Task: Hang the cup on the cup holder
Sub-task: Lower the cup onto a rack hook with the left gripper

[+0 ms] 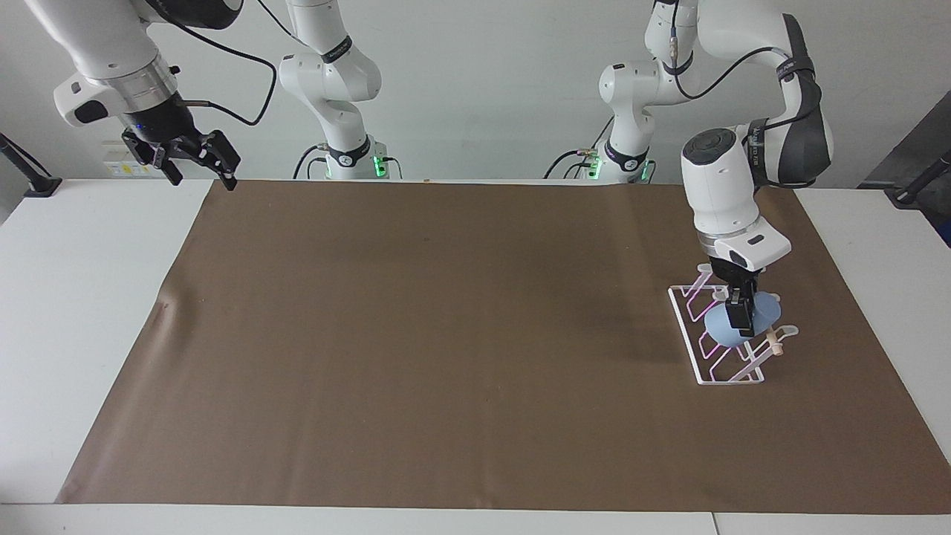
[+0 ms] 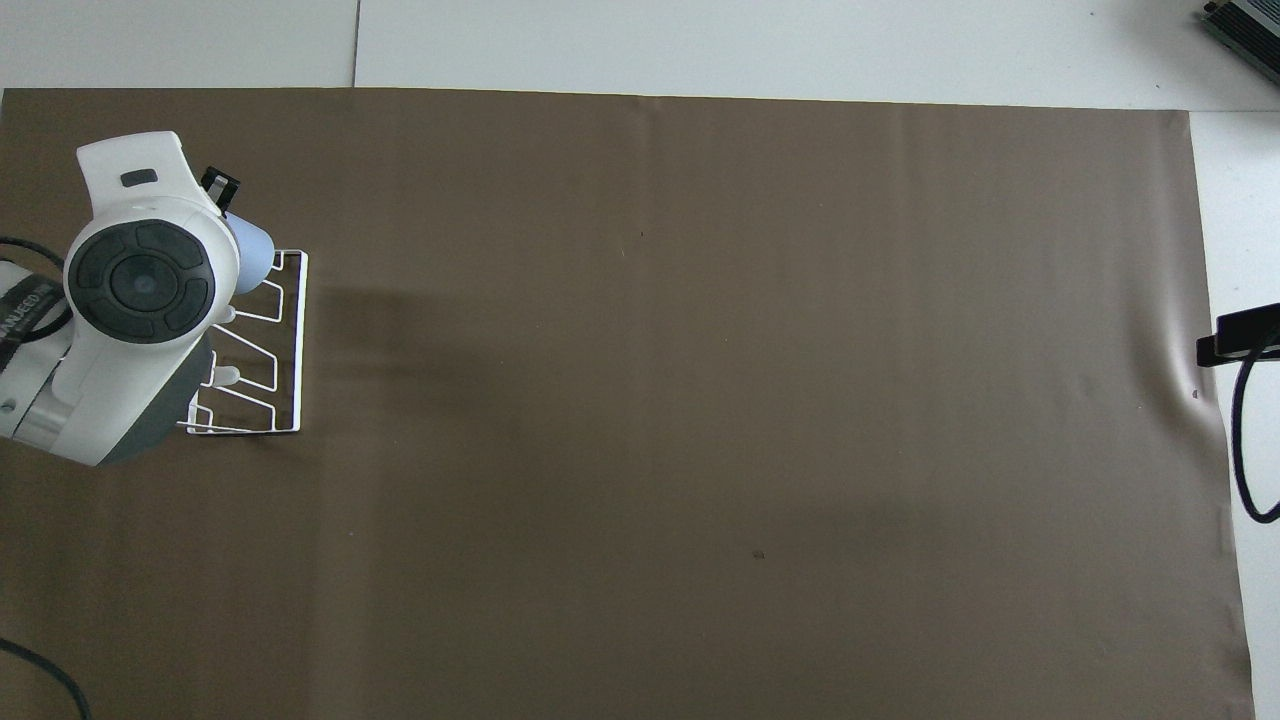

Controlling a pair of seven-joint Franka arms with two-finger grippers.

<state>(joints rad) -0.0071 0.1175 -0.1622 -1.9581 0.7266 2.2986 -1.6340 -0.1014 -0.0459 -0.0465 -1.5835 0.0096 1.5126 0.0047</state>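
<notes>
The light-blue cup [image 1: 719, 328] is tilted, base toward the table's middle, low among the prongs of the white wire cup holder [image 1: 684, 336]. The holder stands on the brown mat at the left arm's end of the table. My left gripper [image 1: 743, 319] is shut on the cup and reaches down over the holder. In the overhead view the left arm's wrist hides most of the cup [image 2: 254, 262] and part of the holder [image 2: 299, 340]. My right gripper [image 1: 198, 165] is open and empty, held high over the mat's corner at the right arm's end.
A brown mat [image 1: 446, 334] covers most of the white table [image 1: 82, 297]. The holder's wooden dowel [image 1: 773, 343] sticks out at the end farther from the robots. A black cable [image 2: 1240, 450] hangs by the right gripper.
</notes>
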